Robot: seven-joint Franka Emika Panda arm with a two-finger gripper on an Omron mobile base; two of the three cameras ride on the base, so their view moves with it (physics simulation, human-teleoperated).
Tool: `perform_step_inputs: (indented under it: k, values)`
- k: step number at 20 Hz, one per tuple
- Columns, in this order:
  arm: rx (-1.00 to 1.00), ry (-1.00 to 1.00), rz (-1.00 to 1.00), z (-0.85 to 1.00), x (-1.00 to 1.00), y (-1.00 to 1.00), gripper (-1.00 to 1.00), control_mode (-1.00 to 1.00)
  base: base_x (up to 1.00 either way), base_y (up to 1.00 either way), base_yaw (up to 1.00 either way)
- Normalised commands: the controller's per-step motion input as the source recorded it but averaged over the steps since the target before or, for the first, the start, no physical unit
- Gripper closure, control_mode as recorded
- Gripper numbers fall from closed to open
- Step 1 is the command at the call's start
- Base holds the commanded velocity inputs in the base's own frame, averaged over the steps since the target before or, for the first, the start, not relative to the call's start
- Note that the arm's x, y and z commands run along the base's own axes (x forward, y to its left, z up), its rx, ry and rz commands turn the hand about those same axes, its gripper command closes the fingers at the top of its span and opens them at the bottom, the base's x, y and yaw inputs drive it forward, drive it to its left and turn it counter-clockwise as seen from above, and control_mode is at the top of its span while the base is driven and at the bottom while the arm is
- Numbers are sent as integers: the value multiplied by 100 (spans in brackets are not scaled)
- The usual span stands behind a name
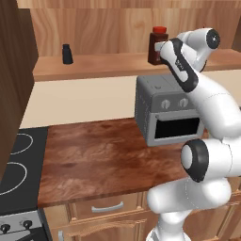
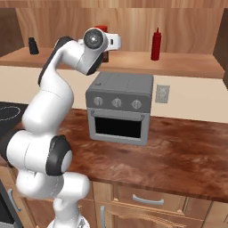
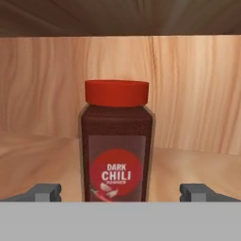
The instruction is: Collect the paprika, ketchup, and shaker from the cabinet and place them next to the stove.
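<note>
Paprika [image 3: 116,146] upright on cabinet [image 1: 108,66] plank, jaws fully open either side, gripping nothing, gaps both sides

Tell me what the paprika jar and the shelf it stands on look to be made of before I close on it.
The paprika looks like smooth dark plastic or glass with a glossy red cap, probably plastic, and a printed label; a render, so uncertain. The cabinet shows light wood grain with a matte finish. The claw is open around the jar.

Rendered home kitchen: wood countertop [image 1: 103,155], black stove [image 1: 19,164] at its left edge, grey toaster oven [image 2: 119,107], drawers [image 2: 147,200] below, open wooden cabinet [image 1: 103,63] above.
</note>
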Motion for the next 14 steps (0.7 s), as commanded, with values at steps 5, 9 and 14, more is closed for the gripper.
perform_step_inputs:
  k: [5,9,14]
  values:
    - [0,0,0,0,23,0,-100,-100,0,0,0]
    - [0,0,0,0,16,0,-100,-100,0,0,0]
    - [0,1,0,0,10,1,-100,-100,0,0,0]
